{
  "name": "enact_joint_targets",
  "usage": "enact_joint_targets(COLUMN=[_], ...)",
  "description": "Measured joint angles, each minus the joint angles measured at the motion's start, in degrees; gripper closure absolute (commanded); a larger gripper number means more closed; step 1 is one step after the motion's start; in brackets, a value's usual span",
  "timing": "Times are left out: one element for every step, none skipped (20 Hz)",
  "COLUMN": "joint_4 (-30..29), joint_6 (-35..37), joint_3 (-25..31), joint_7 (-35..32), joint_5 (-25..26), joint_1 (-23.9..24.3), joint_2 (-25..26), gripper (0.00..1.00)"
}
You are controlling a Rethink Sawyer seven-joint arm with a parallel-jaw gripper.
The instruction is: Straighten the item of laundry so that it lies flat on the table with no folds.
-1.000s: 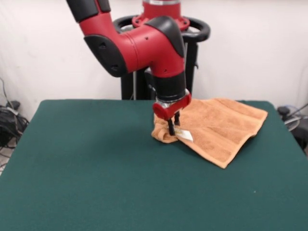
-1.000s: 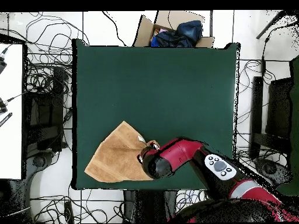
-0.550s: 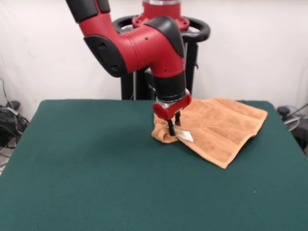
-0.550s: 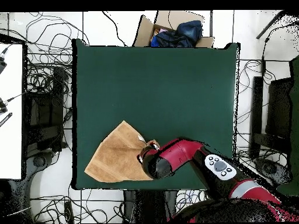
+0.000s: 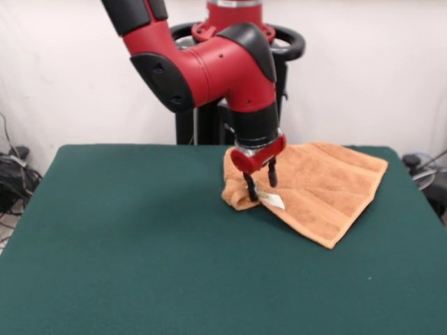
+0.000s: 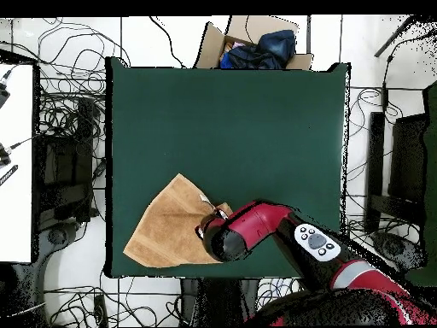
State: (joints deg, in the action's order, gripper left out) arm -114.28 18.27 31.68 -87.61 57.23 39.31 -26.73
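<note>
Green table (image 5: 140, 237), folded towel (image 5: 328, 181) atop

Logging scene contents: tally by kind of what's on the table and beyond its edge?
Towel: 1
Care tag: 1
Gripper: 1
Table: 1
Cardboard box of dark clothes, off the table: 1
Total: 5

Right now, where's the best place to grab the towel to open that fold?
Probably the bunched, doubled-over corner of the towel by the white tag, from straight above. It stands proud of the table, while the rest lies flat. The gripper is already there.
</note>
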Motion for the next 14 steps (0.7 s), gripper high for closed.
enact_joint_targets(joint_4=[0.0, 0.0, 0.0, -0.1, -0.2, -0.3, -0.5, -0.6, -0.7, -0.9, -1.1, -1.4, -1.9, -2.0], joint_6=[-0.1, -0.2, -0.6, -1.2, -1.8, -3.2, -4.5, -5.6, -7.1, -9.7, -12.0, -14.3, -18.6, -20.0], joint_3=[0.1, 0.1, 0.2, 0.4, 0.6, 1.0, 1.4, 1.7, 1.9, 2.2, 2.4, 2.6, 3.2, 3.4], joint_7=[0.0, 0.0, 0.0, 0.0, 0.0, 0.0, 0.0, 0.0, 0.0, 0.0, 0.0, 0.0, 0.0, 0.0], joint_5=[0.0, 0.0, 0.0, 0.0, 0.0, 0.0, 0.0, 0.0, 0.0, 0.0, 0.0, 0.0, 0.0, 0.0], joint_1=[0.0, 0.1, 0.2, 0.3, 0.4, 0.6, 0.8, 0.9, 1.0, 1.0, 1.0, 1.0, 1.0, 0.9], joint_2=[0.0, 0.0, 0.0, -0.1, -0.1, -0.2, -0.4, -0.4, -0.6, -0.8, -1.0, -1.4, -2.1, -2.3], gripper=[0.0, 0.0, 0.0, 0.0, 0.0, 0.0, 0.0, 0.0, 0.0, 0.0, 0.0, 0.0, 0.0, 0.0])
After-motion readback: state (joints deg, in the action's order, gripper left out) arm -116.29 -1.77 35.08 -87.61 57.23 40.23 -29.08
